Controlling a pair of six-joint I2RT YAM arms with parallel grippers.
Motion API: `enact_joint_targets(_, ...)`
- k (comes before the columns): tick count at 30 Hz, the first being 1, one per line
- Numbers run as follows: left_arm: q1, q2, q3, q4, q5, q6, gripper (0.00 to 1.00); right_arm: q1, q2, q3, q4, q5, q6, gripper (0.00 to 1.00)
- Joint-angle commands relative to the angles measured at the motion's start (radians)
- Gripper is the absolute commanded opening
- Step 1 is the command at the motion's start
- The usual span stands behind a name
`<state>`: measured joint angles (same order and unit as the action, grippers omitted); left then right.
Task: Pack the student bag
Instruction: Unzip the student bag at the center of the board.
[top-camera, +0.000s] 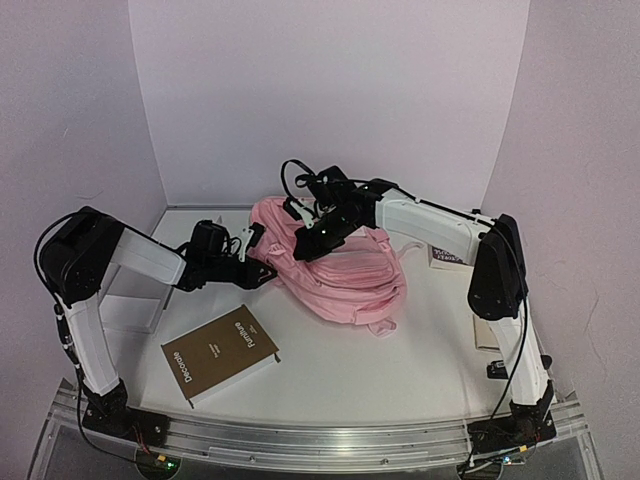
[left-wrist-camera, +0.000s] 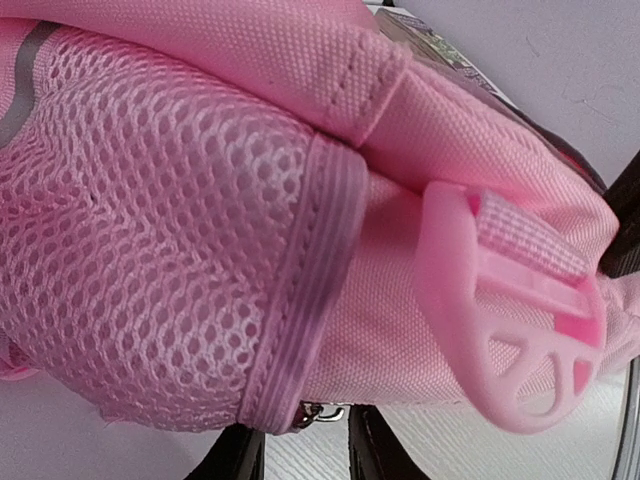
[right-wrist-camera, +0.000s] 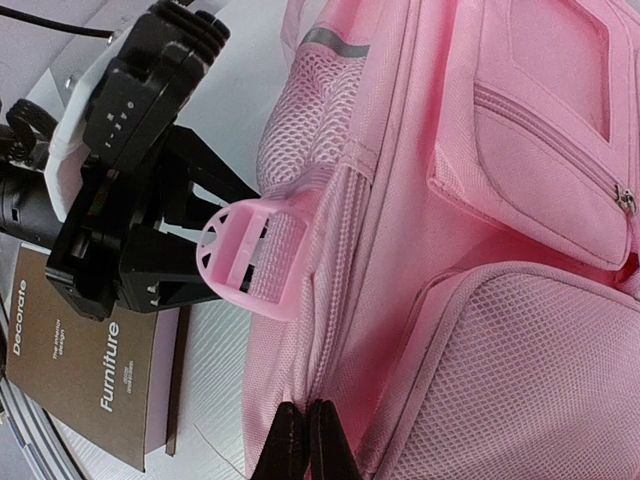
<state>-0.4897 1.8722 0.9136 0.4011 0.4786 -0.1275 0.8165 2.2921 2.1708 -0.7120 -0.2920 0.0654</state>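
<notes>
step, I reckon: unzipping student bag (left-wrist-camera: 180, 230) | my left claw (left-wrist-camera: 308, 442) narrow, straddling zip pull (left-wrist-camera: 320, 412) | right claw (right-wrist-camera: 305, 440) fully closed | next: pinch it, tug

Lab booth: plain white walls (top-camera: 330, 90)

A brown book (top-camera: 222, 353), lettered "Decorate" and "Furniture" in white, is laid flat on the white desk (top-camera: 400, 370), towards the front left. A second printed book (top-camera: 447, 257), partly hidden, is seen at the back right. A clear box-like thing (top-camera: 130, 300) is placed at the left edge.
</notes>
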Motion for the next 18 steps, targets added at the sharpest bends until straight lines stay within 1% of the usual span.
enact_joint_targets(1, -0.007, 0.016, 0.042, 0.024, 0.009, 0.014, 0.23, 0.005, -0.091, 0.047, 0.071, -0.041, 0.012, 0.0)
enact_joint_targets(3, -0.009, 0.017, 0.045, 0.013, -0.003, 0.009, 0.15, 0.004, -0.09, 0.048, 0.072, -0.037, 0.011, 0.0)
enact_joint_targets(5, -0.012, 0.016, 0.048, -0.002, -0.017, 0.003, 0.05, 0.004, -0.089, 0.049, 0.071, -0.032, 0.009, 0.0)
enact_joint_targets(7, -0.02, 0.001, 0.039, -0.007, -0.031, -0.002, 0.0, 0.004, -0.085, 0.051, 0.072, -0.021, 0.008, 0.0)
enact_joint_targets(12, -0.064, -0.059, 0.009, -0.048, -0.07, 0.009, 0.0, 0.002, -0.062, 0.068, 0.072, 0.014, 0.002, 0.0)
enact_joint_targets(18, -0.159, -0.092, 0.014, -0.133, -0.099, 0.048, 0.0, 0.0, -0.011, 0.114, 0.072, 0.062, 0.014, 0.0)
